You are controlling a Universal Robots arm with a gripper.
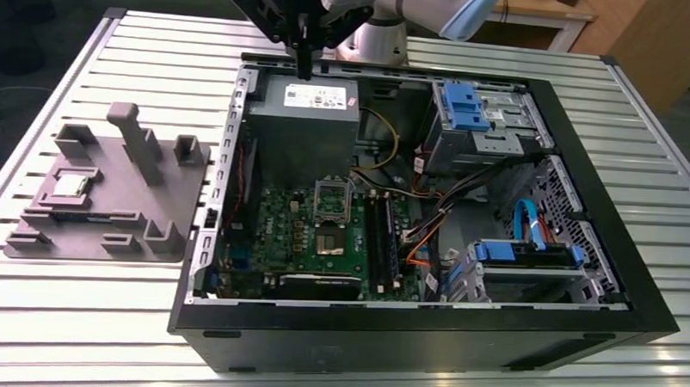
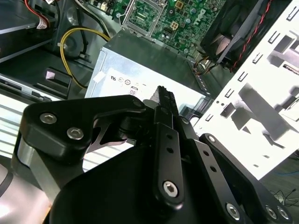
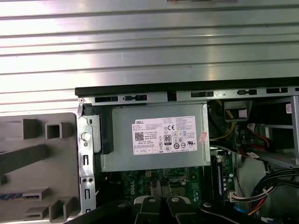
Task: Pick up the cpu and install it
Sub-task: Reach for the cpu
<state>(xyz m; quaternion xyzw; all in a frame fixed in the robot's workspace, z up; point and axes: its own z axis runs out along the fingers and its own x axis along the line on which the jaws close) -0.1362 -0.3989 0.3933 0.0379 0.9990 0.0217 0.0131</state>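
cpu (image 1: 70, 186) lies flat, silvery top up, in a recess of the grey fixture tray (image 1: 149, 212) at the exterior view's left, outside the open computer case (image 1: 618, 255) and well apart from the arm; tray and case both rest on the slatted metal table (image 1: 88, 322). Inside the case the green motherboard (image 1: 286, 234) lies toward the near side, with its square processor socket (image 1: 330, 238) uncovered; the grey power supply (image 1: 307, 115) with a white label sits beyond it at the far side. The gripper (image 1: 304, 70) hangs at the far edge of the case, over the power supply; in both wrist views its black fingers (image 2: 164, 95) (image 3: 157, 186) are drawn narrow, close together, with nothing held between them; the labelled power supply (image 3: 159, 140) lies just past their tips, not touched.
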